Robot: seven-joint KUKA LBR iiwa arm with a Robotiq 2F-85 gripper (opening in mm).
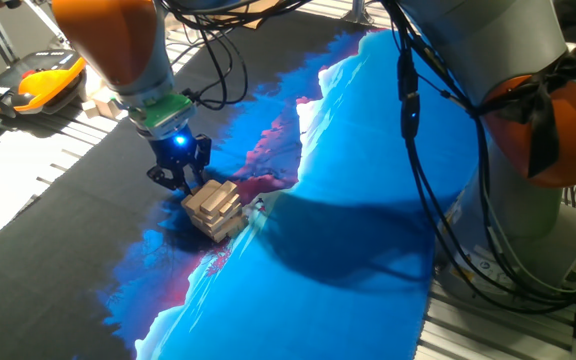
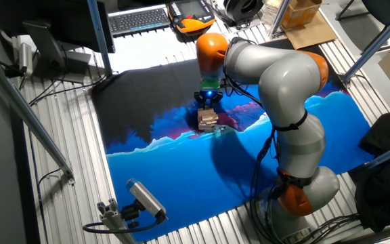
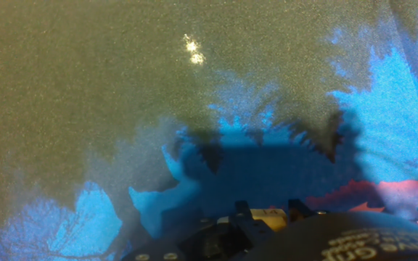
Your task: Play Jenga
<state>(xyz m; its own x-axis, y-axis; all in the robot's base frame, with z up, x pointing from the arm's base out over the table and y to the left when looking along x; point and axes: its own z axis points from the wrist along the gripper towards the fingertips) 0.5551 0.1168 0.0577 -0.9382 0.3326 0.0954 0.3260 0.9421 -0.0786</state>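
Note:
The Jenga tower [image 1: 214, 208] is a small low stack of pale wooden blocks, slightly askew, standing on the cloth where black meets blue. It also shows in the other fixed view [image 2: 208, 120]. My gripper [image 1: 181, 178] hangs low just behind the tower, at or touching its upper far-left edge; in the other fixed view it [image 2: 208, 102] sits right above the tower. Its dark fingers are close together, and I cannot tell whether they are open or shut. In the hand view only a sliver of pale wood [image 3: 267, 215] shows at the bottom edge.
A blue, pink and black cloth [image 1: 348, 200] covers the table. Loose pale wooden blocks [image 1: 96, 104] and an orange-yellow pendant [image 1: 48, 82] lie at the far left. A keyboard [image 2: 139, 19] is behind the cloth. A camera on a stand [image 2: 144, 198] is at the front.

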